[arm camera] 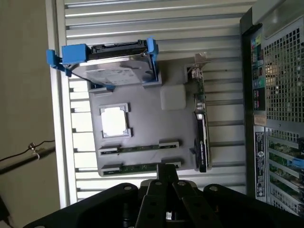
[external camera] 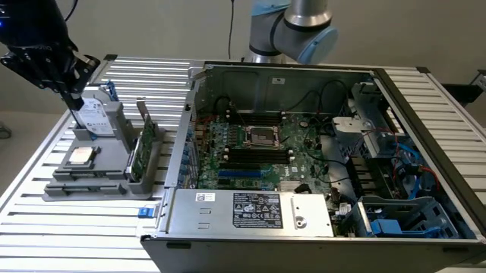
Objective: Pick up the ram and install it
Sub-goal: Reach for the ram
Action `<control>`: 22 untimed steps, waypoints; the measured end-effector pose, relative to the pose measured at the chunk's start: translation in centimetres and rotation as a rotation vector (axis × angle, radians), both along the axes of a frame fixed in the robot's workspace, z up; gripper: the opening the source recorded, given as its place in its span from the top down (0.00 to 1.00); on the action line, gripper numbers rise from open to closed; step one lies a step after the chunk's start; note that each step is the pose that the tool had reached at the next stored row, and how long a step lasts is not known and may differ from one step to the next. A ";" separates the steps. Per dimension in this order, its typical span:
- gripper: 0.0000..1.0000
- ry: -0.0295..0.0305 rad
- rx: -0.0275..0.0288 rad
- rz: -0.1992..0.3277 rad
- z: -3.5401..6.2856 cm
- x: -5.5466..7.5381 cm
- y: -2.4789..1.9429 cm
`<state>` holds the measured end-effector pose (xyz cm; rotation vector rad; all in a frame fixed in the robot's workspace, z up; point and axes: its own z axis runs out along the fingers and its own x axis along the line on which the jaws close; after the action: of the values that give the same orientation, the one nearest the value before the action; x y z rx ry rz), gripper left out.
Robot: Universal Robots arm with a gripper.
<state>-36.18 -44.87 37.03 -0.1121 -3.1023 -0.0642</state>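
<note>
Hovering closed and empty, the fingers (arm camera: 164, 173) stand over the nearer ram (arm camera: 140, 167), clear of it. The ram lies seated in its slot of the grey parts holder (arm camera: 142, 111) on the slatted tabletop (arm camera: 156, 23). Judged progress: pick-up not yet made, installation outstanding; memory slots on the motherboard (external camera: 258, 165) inside the open computer case (external camera: 288, 67) appear unfilled. Count: two ram sticks side by side, one hard drive with blue rails (arm camera: 114, 69), one processor (arm camera: 114, 121), one bracketed expansion card (arm camera: 200, 128), one case
</note>
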 end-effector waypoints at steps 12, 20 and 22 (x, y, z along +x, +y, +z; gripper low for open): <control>0.89 -0.0030 -0.0042 0.039 -0.40 -3.2 -0.15; 0.89 -0.0491 -0.0168 0.092 -0.80 -3.4 0.29; 0.89 -0.0497 -0.0169 0.093 -0.80 -3.4 0.29</control>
<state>-39.56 -44.58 36.24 0.0337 -3.1529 -0.0387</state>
